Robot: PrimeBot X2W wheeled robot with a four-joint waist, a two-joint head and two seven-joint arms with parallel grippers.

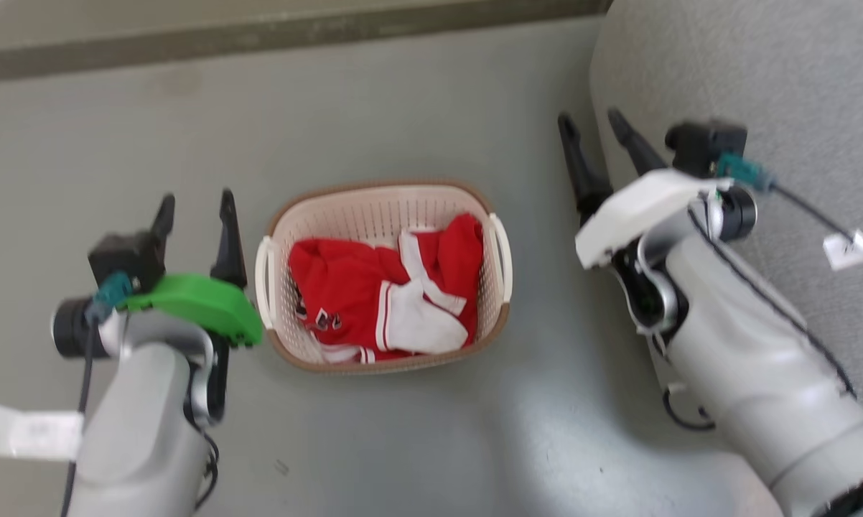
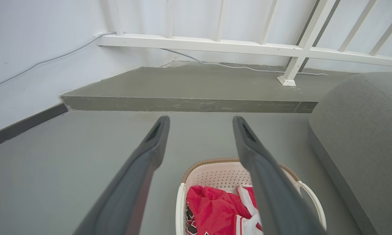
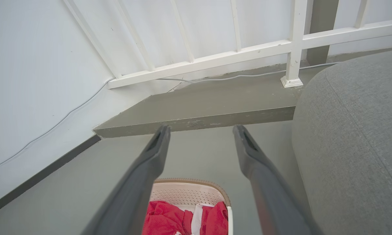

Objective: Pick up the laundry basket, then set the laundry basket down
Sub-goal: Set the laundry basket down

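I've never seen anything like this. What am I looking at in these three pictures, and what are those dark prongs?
This is a two-armed robot seen through its own cameras. The head view looks down at the grey floor. The other two come from cameras on its wrists, each looking along that arm's two dark fingers. The left gripper and the right gripper are both open and hold nothing. Between them on the floor stands the laundry basket, cream with a brown rim and white loop handles, holding red-and-white clothing. A grey sofa sits by the right arm. The wrist views also show a raised step and a white railing.
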